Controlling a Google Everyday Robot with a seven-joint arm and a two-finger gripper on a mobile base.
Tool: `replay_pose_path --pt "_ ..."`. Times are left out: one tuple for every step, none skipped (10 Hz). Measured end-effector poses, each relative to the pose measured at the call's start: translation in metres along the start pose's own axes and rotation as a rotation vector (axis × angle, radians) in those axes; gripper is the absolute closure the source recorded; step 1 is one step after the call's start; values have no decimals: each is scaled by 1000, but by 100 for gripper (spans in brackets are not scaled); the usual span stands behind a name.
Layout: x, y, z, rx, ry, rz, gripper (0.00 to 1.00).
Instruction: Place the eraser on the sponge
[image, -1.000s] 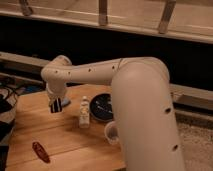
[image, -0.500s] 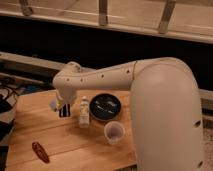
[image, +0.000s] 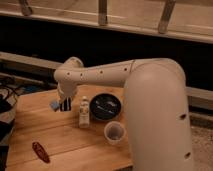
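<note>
The claw (image: 62, 104) has edged right, well above the surface (image: 30, 131), beside a pale-blue block (image: 54, 105), likely eraser or sponge; its grip I cannot tell.

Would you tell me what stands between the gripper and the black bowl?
A small pale bottle, seen in the camera view; the gripper hangs left of it, the black bowl right.

We see a white arm (image: 150, 95) dotted with small dark holes, our dark gripper (image: 64, 104) well above the left of the tan wood-grain table (image: 65, 137), a pale blue block (image: 54, 104) just beside it, glossy black bowl (image: 106, 107), cream bottle (image: 85, 112), white cup (image: 114, 132), dark red object (image: 40, 152).
</note>
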Motion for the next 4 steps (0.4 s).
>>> replay_pose_path --pt "-16 -2 8 -1 7 -1 93" --pt "-32 -1 20 -7 14 -3 93" --pt "-45 4 36 -19 27 -10 93" --pt "-53 6 51 -32 40 -15 93"
